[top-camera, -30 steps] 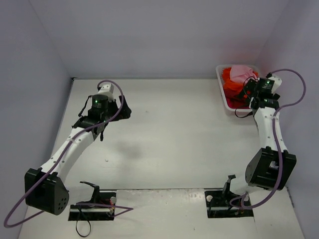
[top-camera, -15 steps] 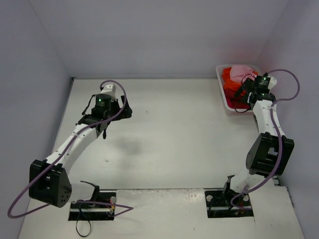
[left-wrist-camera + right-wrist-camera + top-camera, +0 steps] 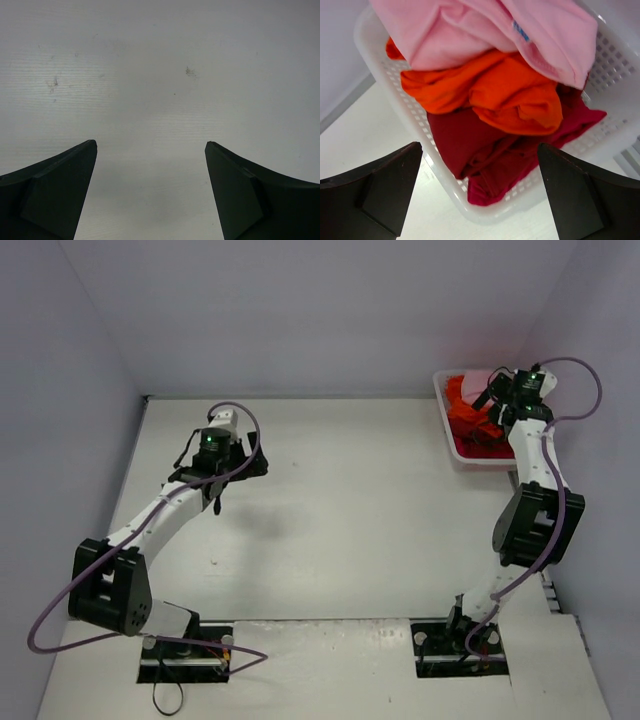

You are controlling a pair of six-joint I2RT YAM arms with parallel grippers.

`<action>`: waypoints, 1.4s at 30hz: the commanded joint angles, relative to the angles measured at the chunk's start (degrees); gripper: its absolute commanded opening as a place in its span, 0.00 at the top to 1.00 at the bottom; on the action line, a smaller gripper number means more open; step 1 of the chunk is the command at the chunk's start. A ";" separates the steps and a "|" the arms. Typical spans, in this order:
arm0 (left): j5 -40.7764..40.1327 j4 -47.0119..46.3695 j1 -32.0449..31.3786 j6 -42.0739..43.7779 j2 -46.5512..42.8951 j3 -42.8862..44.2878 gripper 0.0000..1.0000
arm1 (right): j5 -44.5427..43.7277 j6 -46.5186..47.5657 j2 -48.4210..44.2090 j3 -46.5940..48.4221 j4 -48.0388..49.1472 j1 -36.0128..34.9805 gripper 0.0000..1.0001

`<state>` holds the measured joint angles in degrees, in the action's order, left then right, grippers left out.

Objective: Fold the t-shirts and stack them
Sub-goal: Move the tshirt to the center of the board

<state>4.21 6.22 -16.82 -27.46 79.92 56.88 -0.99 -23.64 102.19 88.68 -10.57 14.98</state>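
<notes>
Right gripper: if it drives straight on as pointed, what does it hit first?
Probably the dark red cloth low in the white plastic mesh basket, beside the crumpled orange t-shirt; the open right gripper frames that spot. Depth is unclear, so the orange folds could touch first.

Bright, even overhead light; soft shadows on the table [image 3: 350,520]; little glare.

Top view high behind the table [image 3: 340,520]; wrist views close, downward, the right sharing its basket [image 3: 615,55].
</notes>
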 commanded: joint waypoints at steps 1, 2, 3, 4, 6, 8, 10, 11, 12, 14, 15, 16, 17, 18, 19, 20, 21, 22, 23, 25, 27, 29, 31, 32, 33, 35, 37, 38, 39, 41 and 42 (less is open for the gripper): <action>0.01 -5.25 -0.06 -0.75 0.32 1.74 0.14 | 0.47 -0.36 2.12 6.23 2.48 0.31 0.03; 0.10 -5.25 -0.06 -0.75 0.67 1.74 0.14 | 2.03 -0.44 2.83 7.28 2.48 0.31 0.03; 0.01 -5.25 -0.06 -0.75 0.94 1.74 0.14 | 2.22 -0.44 3.45 8.08 2.48 0.31 0.03; -0.08 -5.25 -0.06 -0.66 1.64 1.91 0.14 | 2.31 -0.62 4.84 9.82 2.48 0.31 0.03; -0.08 -5.25 -0.06 -0.66 2.51 2.18 0.14 | 1.96 -0.79 6.87 12.20 2.48 0.31 0.03; -0.16 -7.36 -0.06 -0.66 3.05 2.53 0.14 | 1.87 -1.49 8.02 13.70 2.48 0.31 0.03; -0.08 -7.80 -0.06 -0.75 4.01 2.71 0.14 | 3.10 -2.55 9.78 15.63 2.57 0.31 0.03; -0.08 -8.06 -0.06 -0.92 4.36 2.88 0.14 | 3.36 -2.90 10.22 16.16 2.57 0.22 0.03; -0.08 -8.41 -0.06 -0.93 4.89 2.88 0.14 | 3.45 -3.25 11.26 16.60 2.57 0.22 0.04; 0.27 -8.59 -0.06 -1.10 5.42 3.23 0.14 | 3.19 -3.34 12.15 17.92 2.66 0.22 0.04; 0.27 -8.77 -0.06 -1.10 5.86 3.41 0.14 | 2.67 -3.34 12.94 18.45 2.66 0.22 0.04; 0.36 -8.77 -0.06 -1.10 6.12 3.41 0.14 | 2.23 -3.34 13.12 18.80 2.74 0.22 0.04; 0.19 -8.94 -0.06 -1.10 6.21 3.50 0.14 | 1.88 -3.08 13.29 19.33 3.01 0.14 0.04; 0.19 -9.29 -0.06 -1.10 6.56 3.41 0.14 | 1.61 -2.73 13.64 19.51 3.36 0.13 0.04; 0.19 -9.47 -0.06 -1.01 6.65 3.41 0.14 | 1.17 -2.47 13.73 19.77 3.97 0.13 0.04; 0.01 -9.56 -0.06 -0.84 6.91 3.58 0.14 | 1.17 -2.12 13.91 20.03 4.06 0.05 0.04; 0.01 -9.56 -0.06 -0.84 7.35 3.67 0.14 | 1.17 -1.94 14.26 20.56 4.15 0.05 0.04; -0.16 -9.65 -0.06 -0.75 7.62 3.76 0.14 | 0.82 -1.76 14.35 20.65 4.33 -0.04 0.04; -0.16 -9.65 -0.06 -0.66 7.79 3.85 0.14 | -0.83 -1.59 14.35 20.74 4.41 0.05 0.04; -0.25 -9.65 -0.06 -0.57 8.41 4.11 0.14 | -0.94 -1.50 14.26 20.57 4.59 -0.04 0.04; -0.43 -9.82 -0.06 -0.66 8.67 4.29 0.14 | -1.29 -1.32 13.91 20.04 5.11 -0.04 0.05; -0.43 -9.82 -0.06 -0.57 8.67 4.46 0.14 | -2.34 -0.80 13.65 19.77 5.38 -0.04 0.05; -0.86 -9.91 -0.06 -0.57 8.59 4.64 0.14 | -3.31 0.34 13.38 18.81 5.82 -0.04 0.06; -0.95 -9.82 -0.06 -0.57 8.67 4.81 0.14 | -4.01 0.70 13.12 18.20 6.00 -0.04 0.06; -1.22 -9.82 -0.06 -0.57 8.85 4.99 0.14 | -4.80 1.57 12.86 17.41 6.52 -0.13 0.06; -1.57 -9.74 -0.06 -0.92 9.29 5.43 0.14 | -6.12 2.28 12.07 14.86 7.75 -0.48 0.06; -1.74 -9.82 -0.06 -1.19 9.38 5.69 0.14 | -6.74 2.37 11.80 13.28 8.90 -0.48 0.06; -1.75 -9.91 -0.06 -1.19 9.29 5.61 0.14 | -6.65 2.28 11.72 13.01 9.07 -0.48 0.06; -1.83 -10.08 -0.06 -1.19 9.29 5.69 0.14 | -6.04 2.37 11.71 12.83 9.60 -0.57 0.06; -1.92 -10.09 -0.06 -1.01 9.46 5.78 0.14 | -5.69 2.54 11.89 12.57 10.04 -0.57 0.07; -1.92 -10.09 -0.06 -0.93 9.46 5.87 0.14 | -5.60 2.72 11.98 12.57 10.04 -0.66 0.07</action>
<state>3.14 -0.43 -16.82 -27.75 90.32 59.70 -5.10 -21.93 117.56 100.68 -5.34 14.90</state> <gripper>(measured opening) 0.865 0.931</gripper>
